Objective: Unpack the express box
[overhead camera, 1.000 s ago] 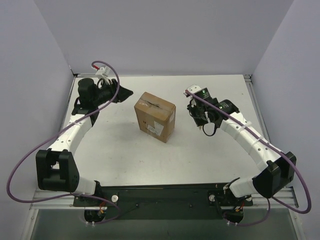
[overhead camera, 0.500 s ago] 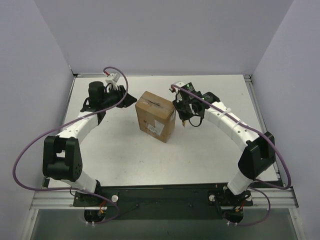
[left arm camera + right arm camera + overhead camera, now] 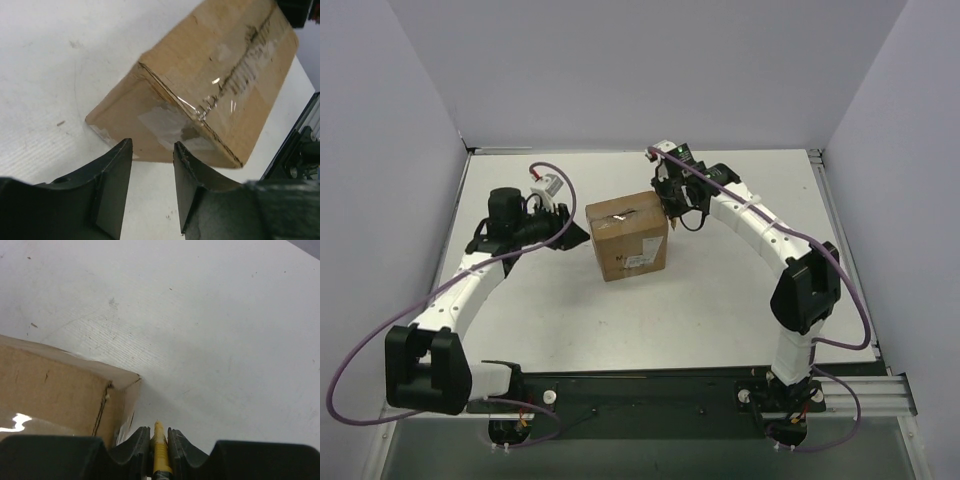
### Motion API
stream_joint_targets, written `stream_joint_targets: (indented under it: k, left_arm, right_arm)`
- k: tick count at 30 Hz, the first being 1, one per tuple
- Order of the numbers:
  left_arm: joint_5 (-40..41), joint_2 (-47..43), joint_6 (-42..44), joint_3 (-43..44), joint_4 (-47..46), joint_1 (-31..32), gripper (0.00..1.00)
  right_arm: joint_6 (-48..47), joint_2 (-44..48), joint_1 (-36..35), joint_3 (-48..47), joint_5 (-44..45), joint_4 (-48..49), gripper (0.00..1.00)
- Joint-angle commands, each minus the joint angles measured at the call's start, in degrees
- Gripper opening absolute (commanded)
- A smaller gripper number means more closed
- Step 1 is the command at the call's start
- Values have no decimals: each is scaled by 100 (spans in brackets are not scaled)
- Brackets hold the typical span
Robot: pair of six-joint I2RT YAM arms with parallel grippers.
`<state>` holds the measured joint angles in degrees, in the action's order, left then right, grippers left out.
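Note:
The express box [image 3: 628, 236] is a brown cardboard carton standing mid-table, its top flaps taped shut, with a white label on its near side. It fills the upper part of the left wrist view [image 3: 210, 85] and the lower left of the right wrist view [image 3: 55, 395]. My left gripper [image 3: 582, 236] is open and empty, its tips just short of the box's left face [image 3: 153, 150]. My right gripper [image 3: 672, 208] is shut on a yellow utility knife [image 3: 159, 446], beside the box's top right corner.
The white table [image 3: 720, 300] is enclosed by grey walls on three sides. A black rail [image 3: 640, 385] with the arm bases runs along the near edge. Purple cables loop beside both arms.
Both grippers have closed in on the box. The box has turned and shifted slightly left. The right gripper with the knife has moved up to the box's top right corner.

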<state>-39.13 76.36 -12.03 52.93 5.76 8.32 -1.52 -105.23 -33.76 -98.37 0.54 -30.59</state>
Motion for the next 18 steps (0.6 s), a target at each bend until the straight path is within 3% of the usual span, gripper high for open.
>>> stream_joint_targets:
  k: [1, 5, 8, 10, 12, 14, 18]
  left_arm:
    - [324, -735, 885, -370, 1181, -66, 52]
    - [442, -772, 1412, 32, 1768, -541, 63]
    - [-379, -544, 1940, 1094, 2331, -997, 68]
    - [-577, -290, 1890, 1973, 2395, -981, 71]
    - [-771, -61, 1417, 2448, 2010, -876, 73]
    - [-736, 422, 1440, 3064, 1859, -385, 73]
    - [-499, 1606, 1520, 3882, 1806, 231, 73]
  right_arm:
    - [134, 20, 27, -95, -89, -9, 0]
    - [152, 178, 552, -409, -281, -219, 0]
    - [125, 301, 1036, -779, -842, -404, 0]
    - [439, 336, 1642, -1183, -1290, -413, 0]
    - [757, 293, 2325, -1595, -2325, -395, 0]
    - [1291, 117, 2767, -1782, -3631, -229, 0]
    - [2137, -103, 3314, -2080, -4702, 255, 0]
